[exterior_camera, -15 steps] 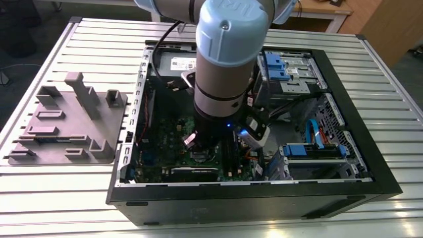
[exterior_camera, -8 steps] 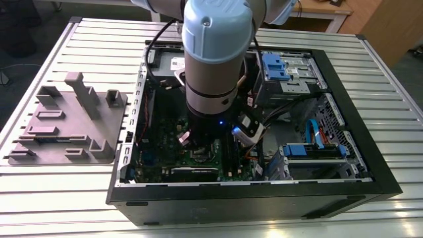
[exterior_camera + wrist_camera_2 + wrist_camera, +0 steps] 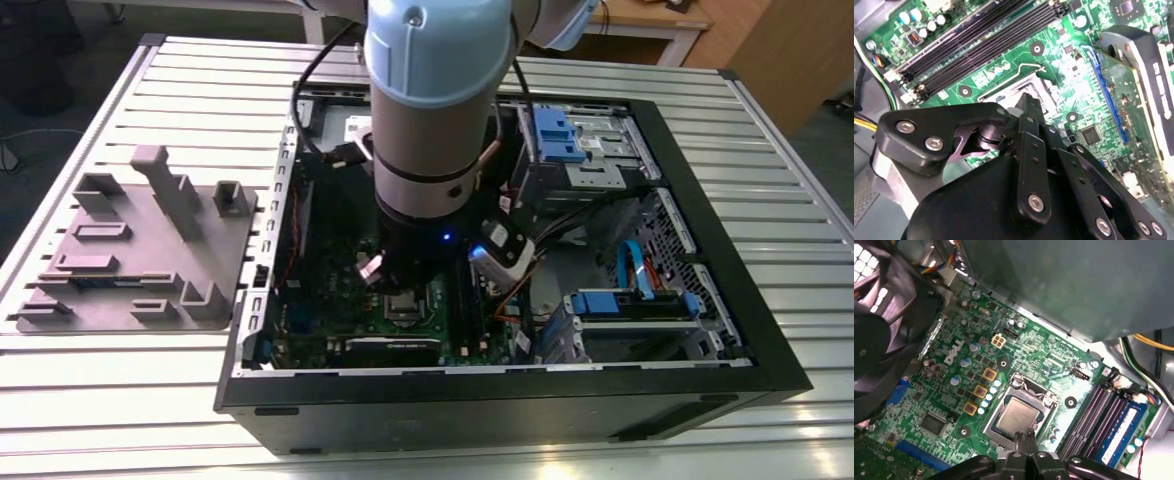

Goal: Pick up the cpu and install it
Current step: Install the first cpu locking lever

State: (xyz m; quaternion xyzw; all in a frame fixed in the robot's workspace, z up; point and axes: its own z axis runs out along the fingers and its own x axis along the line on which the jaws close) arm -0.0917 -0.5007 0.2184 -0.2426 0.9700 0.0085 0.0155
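Observation:
The cpu (image 3: 1015, 416), a small square chip with a pale silver top, lies flat inside the silvery socket frame (image 3: 1022, 386) of the green board (image 3: 949, 390). My gripper (image 3: 1024, 436) hovers just above the chip's edge with its two thin black fingers pressed together and nothing between them. In the second wrist view the same fingertips (image 3: 1027, 106) hang over the socket (image 3: 1004, 95). In the exterior view the arm (image 3: 434, 120) reaches straight down into the open computer case, over the socket (image 3: 400, 308).
A grey tray (image 3: 134, 250) of fixtures lies at the exterior view's left of the case (image 3: 747, 330). Black memory slots (image 3: 1089, 420) run beside the socket. A black fan (image 3: 879, 335), an expansion card (image 3: 1139, 95) and loose cables (image 3: 627, 265) crowd the case.

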